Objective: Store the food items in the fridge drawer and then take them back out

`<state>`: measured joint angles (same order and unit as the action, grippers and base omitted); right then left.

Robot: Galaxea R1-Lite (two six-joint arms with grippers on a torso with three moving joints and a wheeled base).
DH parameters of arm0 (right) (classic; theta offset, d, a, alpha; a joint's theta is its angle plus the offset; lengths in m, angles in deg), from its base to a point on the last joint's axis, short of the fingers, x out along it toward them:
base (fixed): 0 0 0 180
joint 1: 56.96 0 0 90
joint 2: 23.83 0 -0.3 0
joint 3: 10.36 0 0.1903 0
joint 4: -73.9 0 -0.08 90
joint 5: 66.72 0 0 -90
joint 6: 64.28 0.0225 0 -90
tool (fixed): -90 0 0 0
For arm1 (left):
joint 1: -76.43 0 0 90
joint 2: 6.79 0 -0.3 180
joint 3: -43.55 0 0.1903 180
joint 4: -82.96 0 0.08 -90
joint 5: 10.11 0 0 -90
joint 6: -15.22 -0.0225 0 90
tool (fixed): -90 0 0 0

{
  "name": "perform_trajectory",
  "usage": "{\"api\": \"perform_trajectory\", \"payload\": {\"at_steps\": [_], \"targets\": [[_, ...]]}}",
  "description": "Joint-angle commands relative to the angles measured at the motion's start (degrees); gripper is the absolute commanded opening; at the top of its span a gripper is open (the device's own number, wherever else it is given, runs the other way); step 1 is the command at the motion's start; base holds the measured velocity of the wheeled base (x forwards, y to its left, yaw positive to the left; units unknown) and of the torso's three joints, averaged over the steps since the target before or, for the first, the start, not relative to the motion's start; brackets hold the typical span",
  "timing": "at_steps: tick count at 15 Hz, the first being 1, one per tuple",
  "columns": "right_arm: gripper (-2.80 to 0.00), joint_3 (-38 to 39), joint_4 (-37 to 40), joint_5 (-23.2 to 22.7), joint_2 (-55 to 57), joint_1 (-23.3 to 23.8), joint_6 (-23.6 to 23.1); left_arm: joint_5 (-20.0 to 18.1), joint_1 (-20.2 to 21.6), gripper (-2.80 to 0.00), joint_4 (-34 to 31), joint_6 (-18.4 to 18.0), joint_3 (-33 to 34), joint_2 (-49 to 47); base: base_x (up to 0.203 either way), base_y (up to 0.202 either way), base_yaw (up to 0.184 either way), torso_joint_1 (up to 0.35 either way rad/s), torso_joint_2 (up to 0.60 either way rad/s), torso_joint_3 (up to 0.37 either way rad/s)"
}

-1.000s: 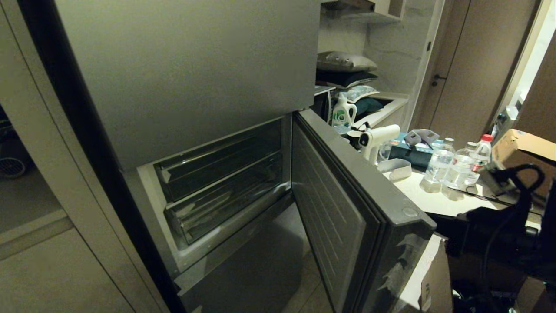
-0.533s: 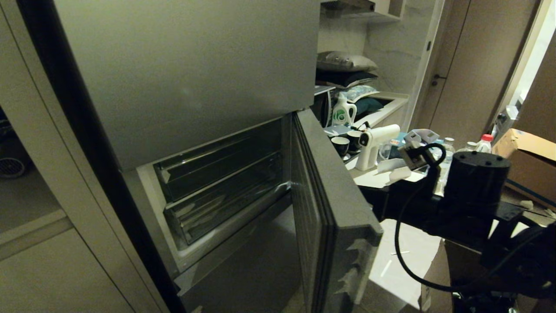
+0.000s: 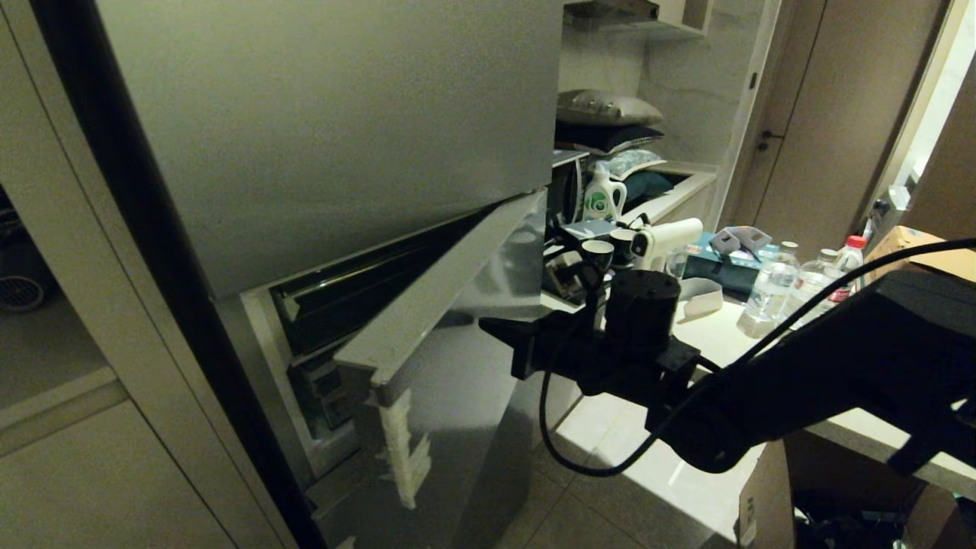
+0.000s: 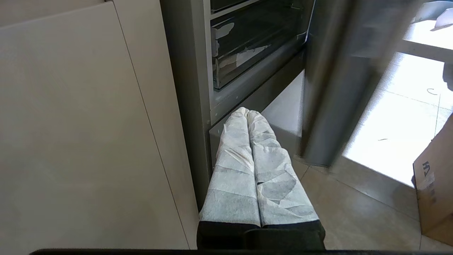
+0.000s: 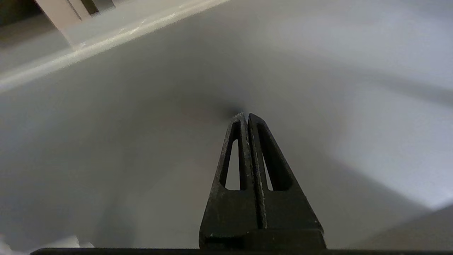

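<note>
The food items are out of view. In the left wrist view the fridge drawer (image 4: 247, 60) shows as a clear bin low in the open fridge; in the head view only a sliver of the fridge drawer (image 3: 316, 389) shows behind the swinging grey door (image 3: 457, 366). My right gripper (image 3: 488, 326) is shut and empty, and its tips (image 5: 246, 115) press against the outer face of the door (image 5: 141, 141). My left gripper (image 4: 247, 111) is parked low near the floor by the fridge's base, its white-wrapped fingers shut on nothing.
A counter (image 3: 717, 320) to the right carries water bottles (image 3: 774, 293), a white spray gun (image 3: 659, 244) and a detergent bottle (image 3: 602, 194). A cardboard box (image 4: 435, 191) stands on the tiled floor. Beige cabinet panels (image 3: 76, 457) flank the fridge on the left.
My right arm has swept in from the right towards the fridge, and the grey door has swung from wide open to mostly closed, covering most of the drawers. The left arm has not moved.
</note>
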<state>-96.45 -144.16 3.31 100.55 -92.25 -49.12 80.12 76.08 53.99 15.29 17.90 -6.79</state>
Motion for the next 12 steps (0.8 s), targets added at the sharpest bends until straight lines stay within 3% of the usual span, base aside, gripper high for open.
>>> {"api": "perform_trajectory", "payload": {"at_steps": [1, 5, 9, 12], "targets": [[-2.8, -9.13, -0.43, 0.21, 8.45, -0.81, 0.42, 0.04, 0.0, -2.8, -0.03, 0.01, -0.01, 0.0, 0.0, 0.0, 0.0, 0.0, 0.0, 0.0], [-2.8, -19.8, -0.45, 2.08, 15.41, -1.68, 0.5, 0.04, 0.0, -2.8, -0.03, 0.01, -0.01, 0.0, 0.0, 0.0, 0.0, 0.0, 0.0, 0.0], [-2.8, -35.99, -0.39, 3.87, 24.58, -2.21, 0.27, 0.04, 0.0, -2.8, -0.03, 0.01, -0.01, 0.0, 0.0, 0.0, 0.0, 0.0, 0.0, 0.0], [-2.8, -39.71, -0.1, 4.94, 26.57, -2.51, -0.04, 0.04, 0.0, -2.8, -0.03, 0.01, -0.01, 0.0, 0.0, 0.0, 0.0, 0.0, 0.0, 0.0]]}}
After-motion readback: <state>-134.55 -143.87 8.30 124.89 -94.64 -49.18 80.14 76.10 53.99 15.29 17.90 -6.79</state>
